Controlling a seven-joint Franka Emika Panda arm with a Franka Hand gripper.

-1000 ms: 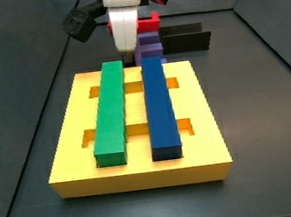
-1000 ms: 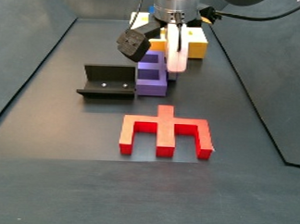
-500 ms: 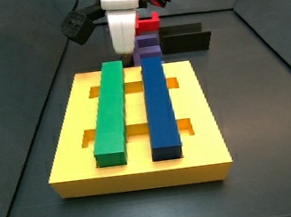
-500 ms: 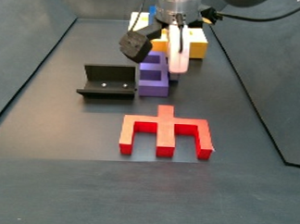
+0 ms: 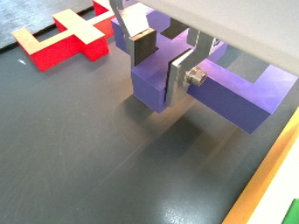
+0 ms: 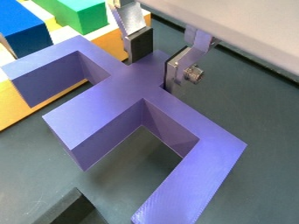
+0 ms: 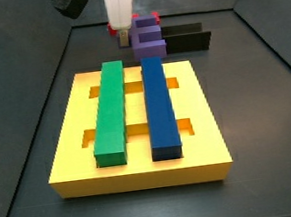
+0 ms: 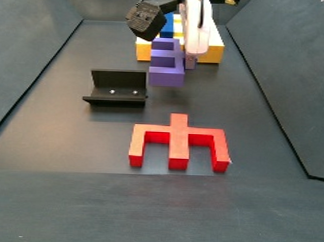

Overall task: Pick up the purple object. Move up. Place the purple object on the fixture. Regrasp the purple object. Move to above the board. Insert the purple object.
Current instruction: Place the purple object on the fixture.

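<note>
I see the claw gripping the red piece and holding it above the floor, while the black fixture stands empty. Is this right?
One detail is wrong: the claw grips the purple object, not the red piece, which lies flat on the floor in a side view. Both wrist views show the fingers clamped on the purple centre tab. The fixture is indeed empty.

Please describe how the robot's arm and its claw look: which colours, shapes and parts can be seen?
The claw, over the purple object, has two flat silver fingers with dark pads; one bears a bolt. In both side views its body is white, with a black camera block mounted beside it.
</note>
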